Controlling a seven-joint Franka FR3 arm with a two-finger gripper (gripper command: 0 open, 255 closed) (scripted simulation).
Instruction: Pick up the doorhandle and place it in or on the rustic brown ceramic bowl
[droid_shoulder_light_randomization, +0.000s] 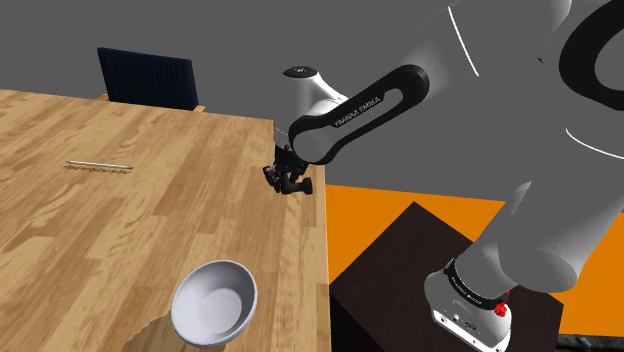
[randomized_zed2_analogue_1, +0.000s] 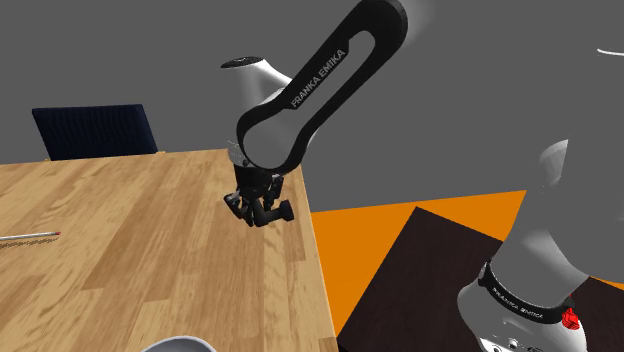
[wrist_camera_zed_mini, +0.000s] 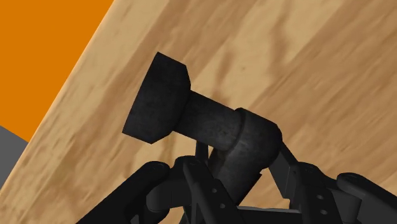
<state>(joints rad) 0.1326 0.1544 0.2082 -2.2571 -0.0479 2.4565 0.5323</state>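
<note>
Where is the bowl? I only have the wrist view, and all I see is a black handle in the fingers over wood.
Observer: In the shoulder view, a pale grey bowl stands on the table near that view's bottom edge, below and left of the gripper.
Operator: Is anything else on the table that I might hit?
Observer: A thin rod lies far toward the shoulder view's left, well off the line from the handle to the bowl.
</note>
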